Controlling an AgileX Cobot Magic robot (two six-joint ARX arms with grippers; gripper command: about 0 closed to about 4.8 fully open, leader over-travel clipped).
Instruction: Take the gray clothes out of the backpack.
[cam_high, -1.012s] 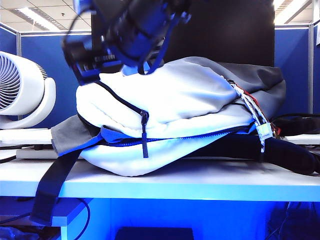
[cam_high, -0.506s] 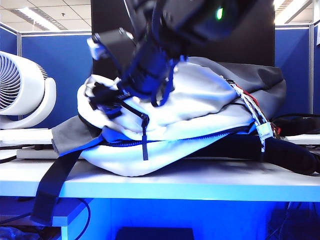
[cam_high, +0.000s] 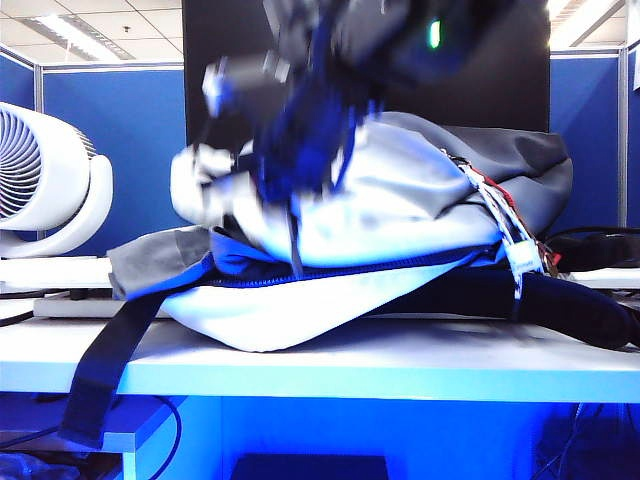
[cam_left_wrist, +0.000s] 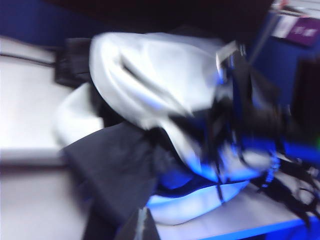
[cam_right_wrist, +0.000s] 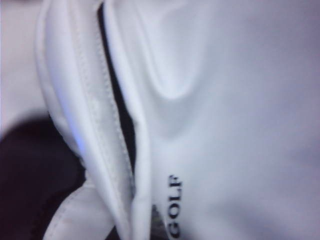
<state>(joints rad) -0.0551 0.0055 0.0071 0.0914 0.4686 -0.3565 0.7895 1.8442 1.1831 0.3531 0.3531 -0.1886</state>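
The white and pale-gray backpack (cam_high: 400, 200) lies on its side on the table. The gray clothes (cam_high: 150, 262) stick out of its opening at the left end. My right arm (cam_high: 320, 90), blurred, reaches across over the backpack's left end. In the right wrist view my right gripper (cam_right_wrist: 157, 227) is shut on a fold of the backpack's white flap (cam_right_wrist: 125, 165). The left wrist view shows my left gripper (cam_left_wrist: 142, 227) shut and empty, apart from the dark gray clothes (cam_left_wrist: 115, 160) and the backpack (cam_left_wrist: 150, 75).
A white fan (cam_high: 45, 180) stands at the back left. A wide black strap (cam_high: 110, 370) hangs over the table's front edge (cam_high: 400, 375). Speckled cords (cam_high: 505, 225) dangle at the backpack's right end, with black gear (cam_high: 590, 250) behind.
My right gripper came down on the backpack's left end and shut on the white flap. The flap's left edge has risen, and more of the gray cloth shows.
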